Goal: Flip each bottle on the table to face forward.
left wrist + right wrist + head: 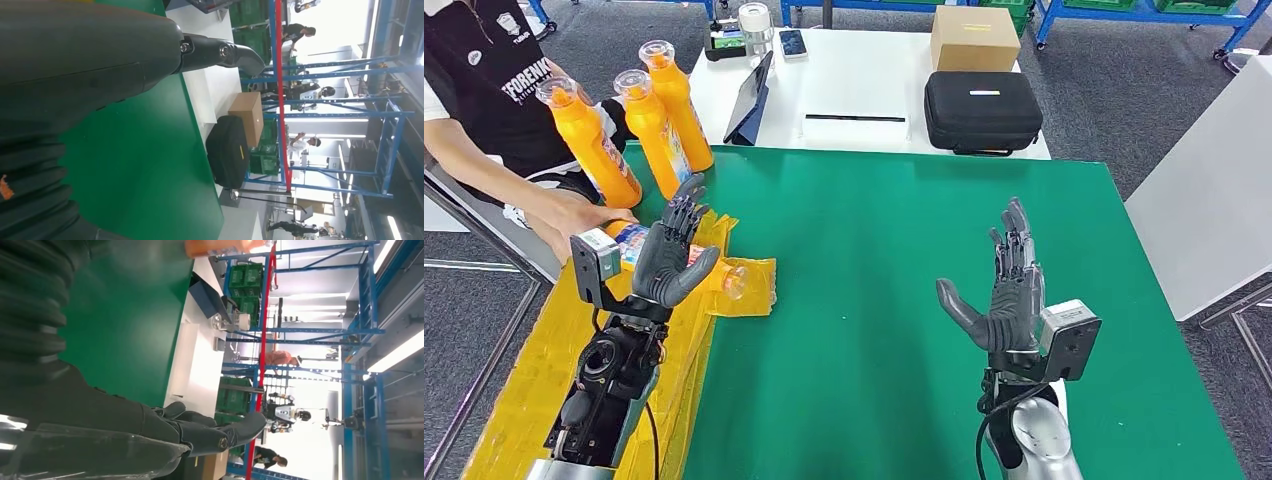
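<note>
Bottles: three orange plastic ones point(639, 125) stand upright; I judge the lying orange bottle point(724, 277) remains, behind my empty, spread left hand point(674, 255); right hand point(1004, 290) likewise.

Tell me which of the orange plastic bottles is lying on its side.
The orange plastic bottle on the yellow sheet, just behind the left hand. The three orange bottles at the table's far left corner stand upright.
</note>
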Robot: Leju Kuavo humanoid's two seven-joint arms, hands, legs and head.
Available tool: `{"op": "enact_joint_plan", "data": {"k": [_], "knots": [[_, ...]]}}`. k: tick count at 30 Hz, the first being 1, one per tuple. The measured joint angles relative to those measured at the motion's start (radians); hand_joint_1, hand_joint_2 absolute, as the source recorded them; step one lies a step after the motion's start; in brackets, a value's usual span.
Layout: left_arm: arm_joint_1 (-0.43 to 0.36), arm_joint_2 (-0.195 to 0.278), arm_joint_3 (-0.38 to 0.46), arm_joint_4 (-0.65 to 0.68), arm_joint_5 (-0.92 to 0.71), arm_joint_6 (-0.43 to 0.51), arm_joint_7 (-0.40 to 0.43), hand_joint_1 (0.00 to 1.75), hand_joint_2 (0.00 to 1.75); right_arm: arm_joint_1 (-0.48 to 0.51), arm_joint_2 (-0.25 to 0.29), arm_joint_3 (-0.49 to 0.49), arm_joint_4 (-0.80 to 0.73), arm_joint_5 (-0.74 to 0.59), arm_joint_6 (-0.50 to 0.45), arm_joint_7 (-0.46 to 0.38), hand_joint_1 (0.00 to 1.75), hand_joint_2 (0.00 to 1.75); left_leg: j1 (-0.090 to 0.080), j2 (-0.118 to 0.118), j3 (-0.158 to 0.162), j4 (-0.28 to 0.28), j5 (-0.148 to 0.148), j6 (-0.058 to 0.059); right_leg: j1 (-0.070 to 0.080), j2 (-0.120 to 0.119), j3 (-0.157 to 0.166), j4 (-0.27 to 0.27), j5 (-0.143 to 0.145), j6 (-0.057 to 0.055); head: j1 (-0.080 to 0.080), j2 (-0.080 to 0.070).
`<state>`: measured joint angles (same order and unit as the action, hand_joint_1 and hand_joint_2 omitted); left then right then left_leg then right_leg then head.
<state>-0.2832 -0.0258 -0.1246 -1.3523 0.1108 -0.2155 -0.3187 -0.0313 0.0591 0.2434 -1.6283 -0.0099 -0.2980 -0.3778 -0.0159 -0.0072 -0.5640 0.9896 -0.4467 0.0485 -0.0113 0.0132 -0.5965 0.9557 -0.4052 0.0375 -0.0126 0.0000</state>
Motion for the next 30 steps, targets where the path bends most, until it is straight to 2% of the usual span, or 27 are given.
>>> {"op": "enact_joint_plan", "data": {"k": [9,23,27,30], "knots": [[-0.033,-0.001,-0.008,0.043,0.026,0.018,0.006,0.0,1.75,0.013,0.0,-0.019,-0.004,0.012,-0.003,0.019,0.0,1.75,0.0,0.0,0.0,0.0,0.0,0.0,0.0,0.0,0.0,0.0,0.0,0.0,0.0,0.0],[-0.038,-0.004,-0.009,0.059,0.027,0.019,0.007,0.0,1.75,0.018,0.0,-0.021,-0.004,0.013,-0.005,0.019,0.0,1.75,0.0,0.0,0.0,0.0,0.0,0.0,0.0,0.0,0.0,0.0,0.0,0.0,0.0,0.0],[-0.038,-0.006,-0.01,0.06,0.025,0.033,0.007,0.0,1.75,0.019,0.0,-0.021,-0.005,0.037,-0.013,0.02,0.0,0.0,0.0,0.0,0.0,0.0,0.0,0.0,0.0,0.0,0.0,0.0,0.0,0.0,0.0,0.0],[-0.038,-0.007,-0.013,0.06,0.017,0.048,0.007,0.0,1.75,0.019,0.001,-0.021,-0.006,0.06,-0.015,0.027,0.0,0.0,0.0,0.0,0.0,0.0,0.0,0.0,0.0,0.0,0.0,0.0,0.0,0.0,0.0,0.0]]}}
